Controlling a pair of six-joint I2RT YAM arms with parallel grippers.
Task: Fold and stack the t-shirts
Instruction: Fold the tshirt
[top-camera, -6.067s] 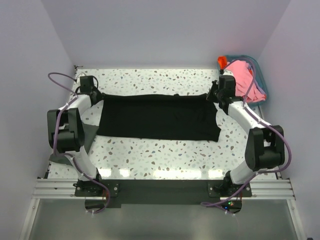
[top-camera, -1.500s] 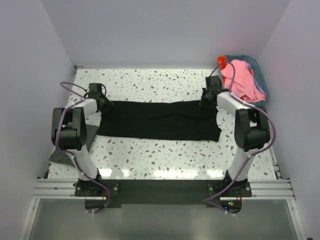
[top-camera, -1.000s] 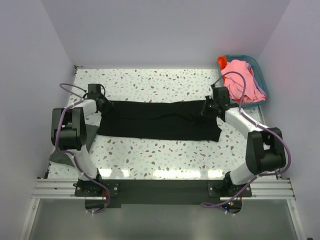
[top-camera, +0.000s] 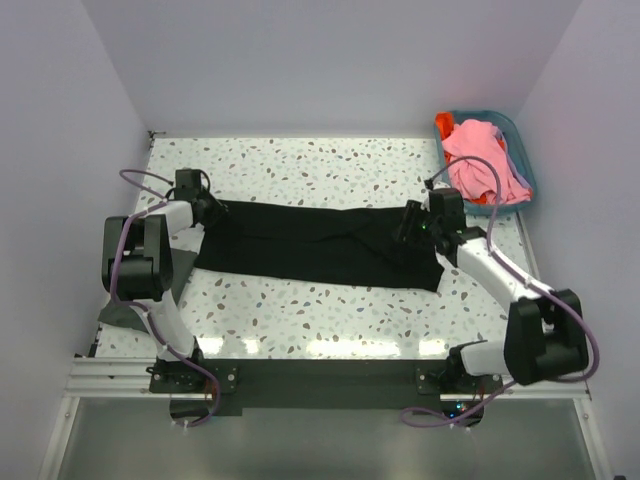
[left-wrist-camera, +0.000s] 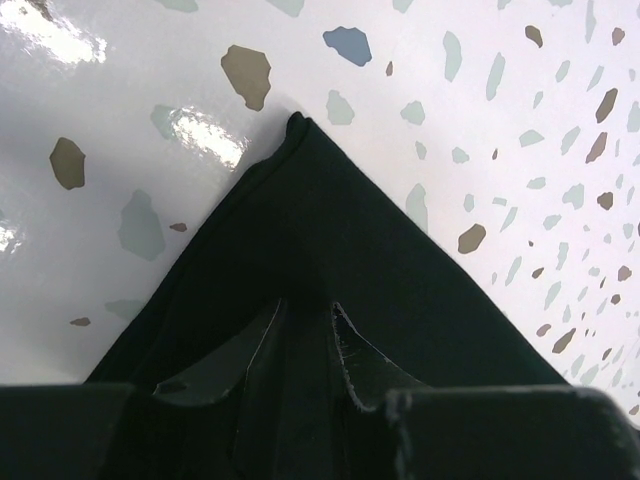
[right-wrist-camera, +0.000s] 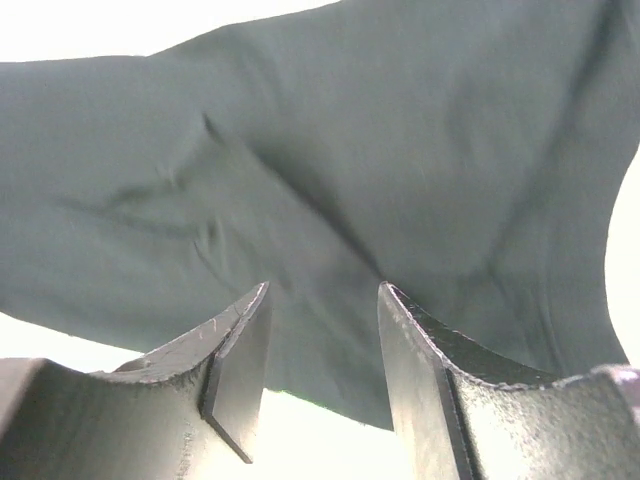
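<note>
Left hand (top-camera: 212, 209) slightly open over black t-shirt (top-camera: 320, 240) corner; right hand (top-camera: 408, 222) spread apart above it; basket (top-camera: 512, 123) holds pink t-shirt (top-camera: 478, 152) and orange-red t-shirt (top-camera: 443, 124)

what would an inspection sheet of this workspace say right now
surface: white speckled terrazzo tabletop, glare along the near edge
job's things: large black fabric t-shirt lying as a long band across the middle; pink fabric t-shirt and orange-red fabric t-shirt heaped in the basket
clutter: teal plastic basket at the far right
grippers: left gripper slightly open over the black shirt's left corner; right gripper open over its right end, holding nothing
cables: purple cables looping off both arms, no snag visible
surroundings: plain pale walls on three sides; metal rail by the arm bases
</note>
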